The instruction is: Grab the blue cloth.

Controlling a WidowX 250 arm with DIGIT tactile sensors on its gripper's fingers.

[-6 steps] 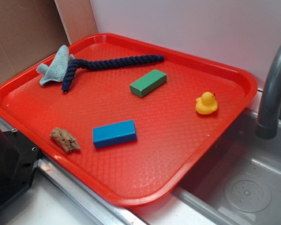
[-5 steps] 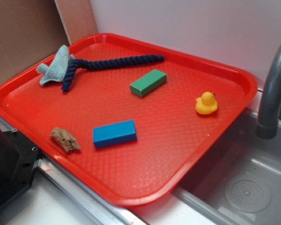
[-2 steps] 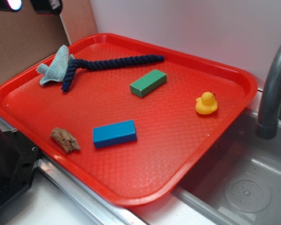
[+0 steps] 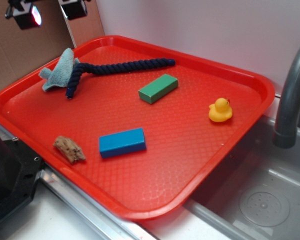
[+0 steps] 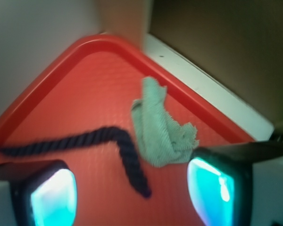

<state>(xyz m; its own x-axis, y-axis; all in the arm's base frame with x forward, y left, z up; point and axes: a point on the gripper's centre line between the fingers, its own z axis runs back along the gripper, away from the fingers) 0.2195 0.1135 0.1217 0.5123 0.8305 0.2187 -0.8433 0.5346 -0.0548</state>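
- Blue cloth (image 4: 59, 69) (image 5: 161, 125): crumpled in the red tray's (image 4: 200, 165) far left corner, touching the navy braided rope's (image 4: 115, 67) bent end.
- Gripper (image 4: 49, 11) (image 5: 132, 193): above that corner, off the cloth, fingers spread apart, empty.
- Green block (image 4: 158, 88), yellow duck (image 4: 220, 110), blue block (image 4: 122, 142), brown chunk (image 4: 69, 149): elsewhere on tray.

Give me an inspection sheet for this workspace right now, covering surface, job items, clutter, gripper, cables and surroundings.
Surface: red tray, textured, partly overhanging a grey sink.
Job's things: blue cloth crumpled at the tray's far left corner, touching the rope; untouched.
Clutter: navy rope, green block, blue block, yellow duck, brown chunk.
Gripper: gripper open, above the cloth, at the exterior view's top edge; both fingers frame the cloth in the wrist view.
Cables: nothing seen.
Surroundings: grey faucet, white wall, cardboard panel, black equipment at lower left.
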